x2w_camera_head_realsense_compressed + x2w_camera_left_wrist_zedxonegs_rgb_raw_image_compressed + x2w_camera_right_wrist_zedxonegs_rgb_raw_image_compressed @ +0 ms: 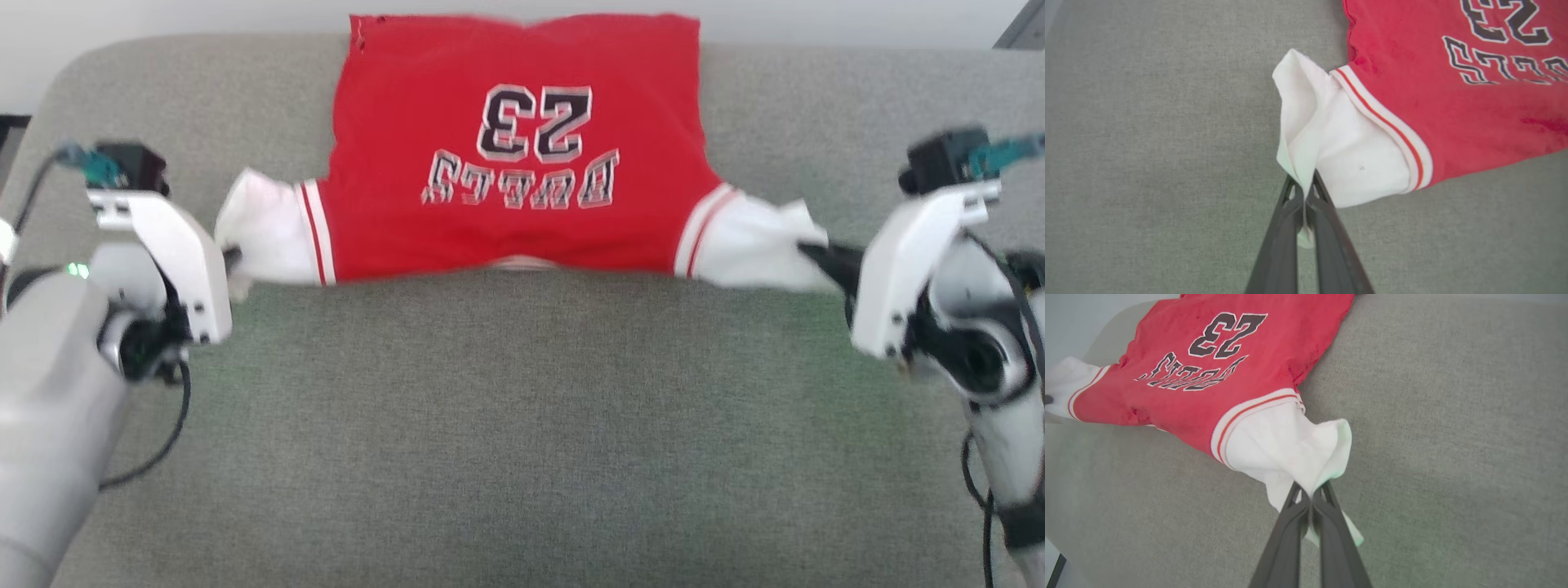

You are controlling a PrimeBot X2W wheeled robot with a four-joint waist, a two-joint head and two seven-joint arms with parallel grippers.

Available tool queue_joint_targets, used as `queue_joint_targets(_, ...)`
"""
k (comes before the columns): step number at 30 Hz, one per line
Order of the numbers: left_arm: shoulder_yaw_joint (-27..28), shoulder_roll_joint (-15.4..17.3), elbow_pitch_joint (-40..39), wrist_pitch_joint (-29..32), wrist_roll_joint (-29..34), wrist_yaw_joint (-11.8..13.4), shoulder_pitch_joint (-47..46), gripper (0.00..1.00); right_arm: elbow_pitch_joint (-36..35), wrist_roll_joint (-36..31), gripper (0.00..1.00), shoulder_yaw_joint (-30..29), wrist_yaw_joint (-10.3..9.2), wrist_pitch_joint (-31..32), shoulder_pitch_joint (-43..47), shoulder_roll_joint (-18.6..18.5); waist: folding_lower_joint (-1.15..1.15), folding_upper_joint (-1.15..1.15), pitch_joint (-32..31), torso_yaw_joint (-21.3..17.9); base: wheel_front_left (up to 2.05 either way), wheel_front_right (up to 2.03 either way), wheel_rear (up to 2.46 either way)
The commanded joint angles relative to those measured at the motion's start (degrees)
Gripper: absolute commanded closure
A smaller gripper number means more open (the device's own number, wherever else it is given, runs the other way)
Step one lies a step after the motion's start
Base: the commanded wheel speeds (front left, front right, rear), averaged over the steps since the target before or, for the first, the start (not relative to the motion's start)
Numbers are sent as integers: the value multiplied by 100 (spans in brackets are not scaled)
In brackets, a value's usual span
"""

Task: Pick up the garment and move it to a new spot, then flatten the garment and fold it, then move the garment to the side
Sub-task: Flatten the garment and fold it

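The garment [522,155], a red jersey T-shirt with white sleeves and a black "BULLS 23" print, is stretched wide over the far half of the grey cushion, neck edge toward me, print upside down. My left gripper [233,260] is shut on the white sleeve at the left; in the left wrist view the sleeve [1331,147] is pinched between my dark fingers [1303,188]. My right gripper [816,253] is shut on the other white sleeve; in the right wrist view that sleeve [1290,453] bunches at the fingers [1311,490]. The hem hangs past the cushion's far edge.
The grey fabric cushion [522,425] spreads wide and bare in front of the garment. Its rounded far corners and a pale wall [163,16] lie behind. Cables hang from both wrists.
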Motion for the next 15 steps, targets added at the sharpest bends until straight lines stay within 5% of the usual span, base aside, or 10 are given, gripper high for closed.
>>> queue_joint_targets(1,5,65,-138,61,-9,76,176,100,-146,43,100,-65,-1,147,214,-52,0,0,-115,13,0,0,0)
queue_joint_targets(7,47,612,-1721,445,-304,728,1304,100,-1277,140,100,-522,-1,1295,1432,-75,0,0,-334,40,0,0,0)
queue_joint_targets(15,223,1639,-4518,746,-647,2188,2974,100,-2623,-30,100,-1214,-2,2409,2780,183,0,0,-298,90,0,0,0)
